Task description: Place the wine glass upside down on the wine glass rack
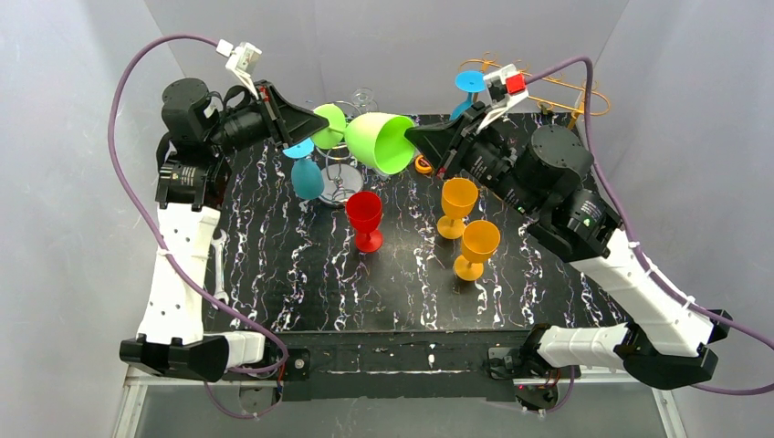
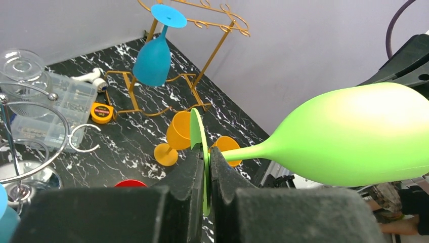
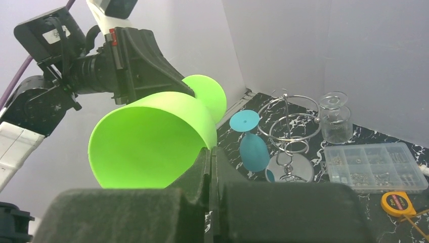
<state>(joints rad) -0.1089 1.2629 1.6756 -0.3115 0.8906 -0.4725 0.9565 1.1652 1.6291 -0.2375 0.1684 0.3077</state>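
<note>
From above, the chrome wire rack with a round mirror base (image 1: 336,193) is largely hidden behind the lime-green plastic wine glass (image 1: 381,141); in the right wrist view the glass's stem is out of sight behind its own wide bowl, and in the left wrist view a red plastic goblet (image 2: 130,183) shows only as a sliver past the fingers; the left pincer (image 1: 315,128) is clamped on the thin disc foot, its dark fingers (image 2: 189,169) pressed flat against both faces; the right pincer (image 1: 413,138) is closed on the bowl's wall at the rim; the glass lies on its side in the air between them, above the black white-veined marble tabletop (image 1: 301,274) and just in front of the chrome rack, where a teal plastic glass (image 1: 308,178) hangs upside down; the green bowl looks smooth, matte and opaque.
</note>
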